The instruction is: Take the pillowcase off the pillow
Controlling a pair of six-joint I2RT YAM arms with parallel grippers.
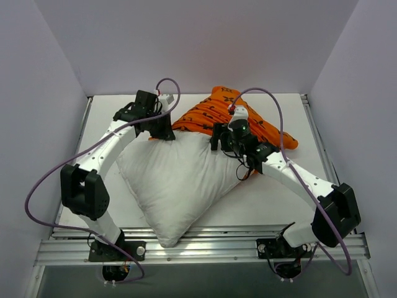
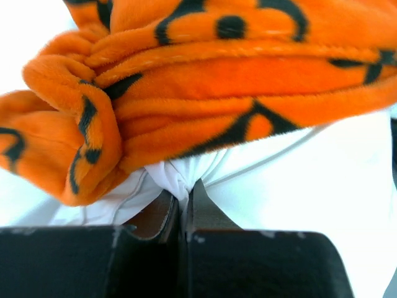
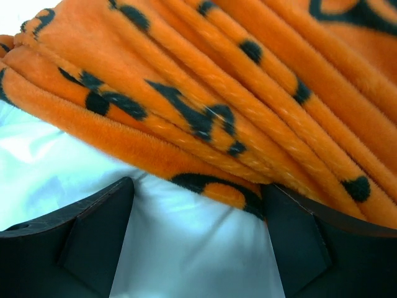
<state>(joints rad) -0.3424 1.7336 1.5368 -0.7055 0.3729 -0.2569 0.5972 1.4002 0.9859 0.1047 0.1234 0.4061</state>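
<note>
The white pillow (image 1: 177, 180) lies across the table's middle, most of it bare. The orange pillowcase (image 1: 211, 115) with black motifs is bunched in folds over its far end. My left gripper (image 1: 162, 133) is shut on a pinch of the white pillow fabric (image 2: 177, 180) at the pillow's far left corner, just below the bunched pillowcase (image 2: 205, 93). My right gripper (image 1: 218, 144) is open over the pillow (image 3: 186, 248), its fingers (image 3: 99, 230) spread wide, the far one touching the edge of the pillowcase (image 3: 217, 112).
The white table (image 1: 273, 198) is enclosed by pale walls on three sides. An aluminium rail (image 1: 205, 245) runs along the near edge by the arm bases. Purple cables loop above both arms.
</note>
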